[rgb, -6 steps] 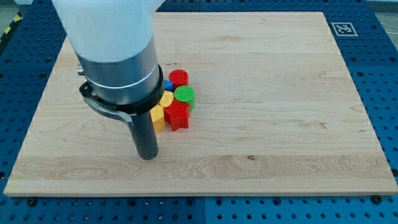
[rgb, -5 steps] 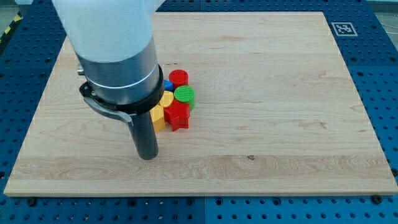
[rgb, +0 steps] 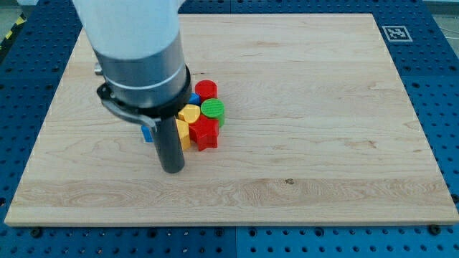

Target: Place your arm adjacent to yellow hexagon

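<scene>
My tip [rgb: 172, 169] rests on the wooden board [rgb: 323, 107], just below and left of a tight cluster of blocks. The nearest block is a yellow one [rgb: 183, 135], partly hidden behind the rod; its shape is unclear. Above it sits another yellow block [rgb: 191, 113]. A red star-like block [rgb: 205, 132] lies right of the rod. A green cylinder [rgb: 212, 109] and a red cylinder [rgb: 206, 89] sit above it. A blue block [rgb: 193, 97] peeks out behind the arm. Another blue block [rgb: 146, 133] shows left of the rod.
The arm's grey and white body [rgb: 140, 50] covers the board's upper left and hides part of the cluster. A fiducial marker [rgb: 395, 33] sits at the board's top right corner. A blue perforated table [rgb: 445, 86] surrounds the board.
The arm has shifted slightly right and up, bringing the rod closer to the lower yellow block. A blue block now shows left of the rod. The blocks have not moved.
</scene>
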Action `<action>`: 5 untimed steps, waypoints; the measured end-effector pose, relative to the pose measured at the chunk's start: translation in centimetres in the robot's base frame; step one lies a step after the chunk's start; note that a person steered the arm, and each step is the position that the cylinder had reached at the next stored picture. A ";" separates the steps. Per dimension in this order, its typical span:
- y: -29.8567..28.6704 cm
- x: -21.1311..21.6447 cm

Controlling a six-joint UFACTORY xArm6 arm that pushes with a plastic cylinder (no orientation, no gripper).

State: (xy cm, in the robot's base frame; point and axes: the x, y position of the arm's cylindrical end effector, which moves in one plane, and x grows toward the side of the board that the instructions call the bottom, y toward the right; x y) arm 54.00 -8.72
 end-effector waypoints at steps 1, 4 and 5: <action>0.0 -0.2; 0.0 -2.6; 0.0 -1.8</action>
